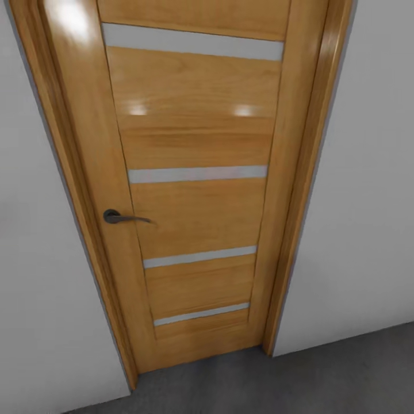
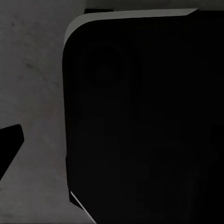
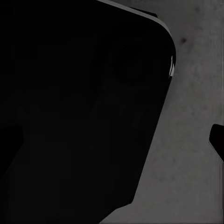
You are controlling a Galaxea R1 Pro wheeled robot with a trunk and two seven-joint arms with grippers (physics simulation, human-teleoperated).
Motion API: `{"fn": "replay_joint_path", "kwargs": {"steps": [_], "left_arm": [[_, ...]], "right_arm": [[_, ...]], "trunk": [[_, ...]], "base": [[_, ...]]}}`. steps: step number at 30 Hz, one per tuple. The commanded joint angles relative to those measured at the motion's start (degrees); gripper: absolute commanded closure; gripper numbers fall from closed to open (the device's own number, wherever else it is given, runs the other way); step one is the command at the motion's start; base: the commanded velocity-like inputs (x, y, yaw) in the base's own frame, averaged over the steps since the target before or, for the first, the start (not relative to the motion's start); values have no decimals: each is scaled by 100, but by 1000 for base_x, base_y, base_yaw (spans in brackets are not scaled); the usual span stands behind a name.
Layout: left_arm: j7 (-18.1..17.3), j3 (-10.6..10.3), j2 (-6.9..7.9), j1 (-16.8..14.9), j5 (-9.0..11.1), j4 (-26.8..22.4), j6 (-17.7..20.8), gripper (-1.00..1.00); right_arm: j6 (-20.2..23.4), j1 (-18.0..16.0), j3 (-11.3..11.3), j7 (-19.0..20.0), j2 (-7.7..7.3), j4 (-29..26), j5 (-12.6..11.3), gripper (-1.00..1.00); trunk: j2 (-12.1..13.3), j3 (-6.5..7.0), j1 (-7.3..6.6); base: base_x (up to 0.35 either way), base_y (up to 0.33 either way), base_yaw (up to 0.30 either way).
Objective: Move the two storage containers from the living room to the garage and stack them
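Note:
The two storage containers are out of view. I face a closed wooden door (image 1: 195, 172) with several grey horizontal strips and a dark lever handle (image 1: 118, 217) on its left side. The dark grey concrete floor (image 1: 299, 379) runs along the foot of the door. In the left wrist view one black fingertip (image 2: 10, 142) juts over the grey floor (image 2: 32, 93) beside a large black rounded body (image 2: 144, 121). The right wrist view has a black fingertip (image 3: 217, 140) over the floor (image 3: 191, 154), next to the same kind of black body (image 3: 79, 102). Nothing shows between the fingers.
White walls (image 1: 368, 201) flank the door frame (image 1: 305, 190) on both sides. The door stands very close ahead. A strip of floor lies open in front of it.

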Motion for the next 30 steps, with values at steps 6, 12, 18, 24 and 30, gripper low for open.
{"fn": "replay_joint_path", "kwargs": {"steps": [6,12,18,24,30], "left_arm": [[-10,11,-5,-1,7,-2,-9,-100],[-11,4,1,-1,7,-2,-9,-100],[-11,3,3,-1,7,-2,-9,-100],[-11,3,3,-1,7,-2,-9,-100],[-11,3,0,-1,7,-2,-9,-100]], "right_arm": [[-15,-1,42,-1,0,1,-60,-100],[-9,-1,35,0,0,1,-66,-100],[-5,-1,34,1,4,1,-67,-100],[-6,-1,34,1,8,1,-69,-100],[-13,-1,43,-1,-7,1,-61,-100]], "trunk": [[-2,-5,1],[-2,-5,1],[-2,-5,1],[-2,-5,1],[-2,-5,1]], "base": [[259,0,32],[314,0,4],[321,0,0],[321,0,0],[180,0,143]]}}
